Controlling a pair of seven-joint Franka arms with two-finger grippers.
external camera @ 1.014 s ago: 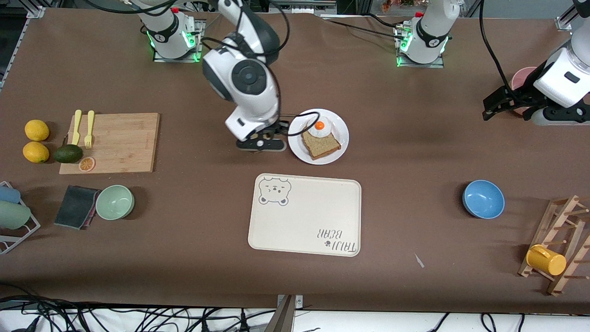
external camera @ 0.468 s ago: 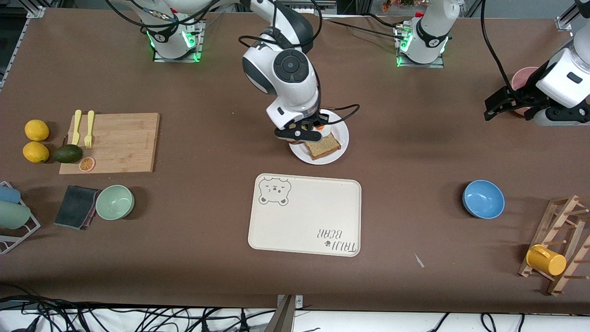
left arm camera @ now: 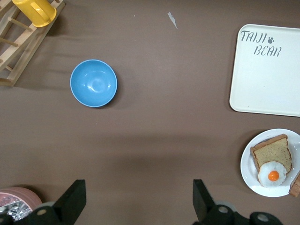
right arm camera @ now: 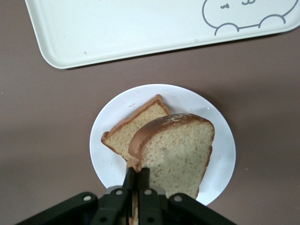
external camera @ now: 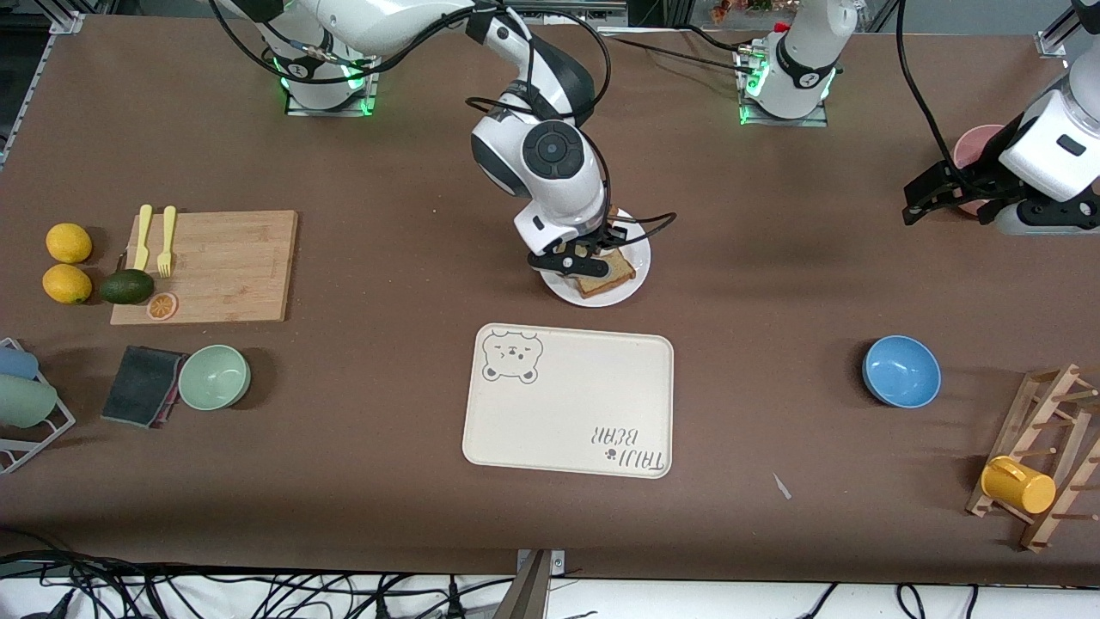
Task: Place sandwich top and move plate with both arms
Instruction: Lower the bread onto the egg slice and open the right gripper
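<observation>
Right gripper [right arm camera: 136, 180] hangs over the plate [right arm camera: 220, 140], fingers pressed together on the crust edge of the sandwich top [right arm camera: 176, 150]; slice sticks out from the fingertips and is carried flat over the food below, not yet resting on it as far as the right wrist view shows. Under it on the plate lies the lower bread slice [right arm camera: 129, 129], part of it showing past the held slice on the tray side; the fried egg [left arm camera: 273, 174] on that slice is visible only in the left wrist view.

Handling, as a judgement: bread looks light, soft, porous, not slippery; a thin pinch at the crust is the stiffest spot, the crumb would tear or dent; held by one edge it may droop or swing, so lower it level and let go only once it rests on the egg. Egg yolk is domed; slice could rock or slide off.

Plate looks rigid, smooth, likely slippery at the rim; take the rim at two facing points, one per arm, keep it level.

Left gripper [left arm camera: 136, 206] waits, fingers spread wide and empty, over bare table with the blue bowl [left arm camera: 93, 83] out ahead of the fingertips and well apart from them; tray [external camera: 567, 400] sits near the plate, nearer to the front camera.
</observation>
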